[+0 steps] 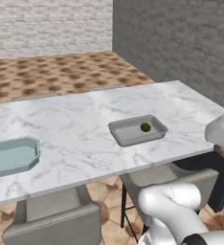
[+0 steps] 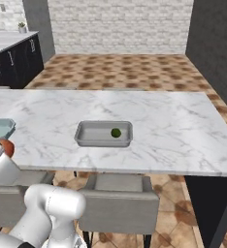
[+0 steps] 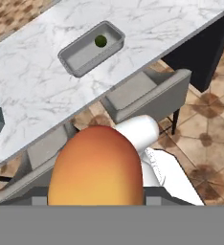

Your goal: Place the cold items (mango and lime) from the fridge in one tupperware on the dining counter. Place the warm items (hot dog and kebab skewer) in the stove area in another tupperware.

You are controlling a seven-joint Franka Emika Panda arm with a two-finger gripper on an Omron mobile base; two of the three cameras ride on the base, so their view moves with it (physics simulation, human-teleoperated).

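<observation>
Orange-red mango (image 3: 95, 165) clamped in gripper (image 3: 95, 191), filling hand view's foreground. Grey tupperware (image 3: 71, 56) with lime (image 3: 100, 41) inside sits on marble counter (image 3: 32, 91), toward 12 o'clock, well apart. Blue-green tupperware (image 1: 13, 155) at 10 o'clock.

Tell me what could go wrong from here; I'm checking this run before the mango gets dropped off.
The mango sits in the gripper over the chairs, off the marble counter; if it slips now, it likely lands on a seat or the floor.

Two tupperwares stand on the counter: the grey one with the lime, and a pale blue one. Releasing over the blue one would split the cold items.

The grey tub looks shallow, so a round mango dropped from height might roll out.
</observation>
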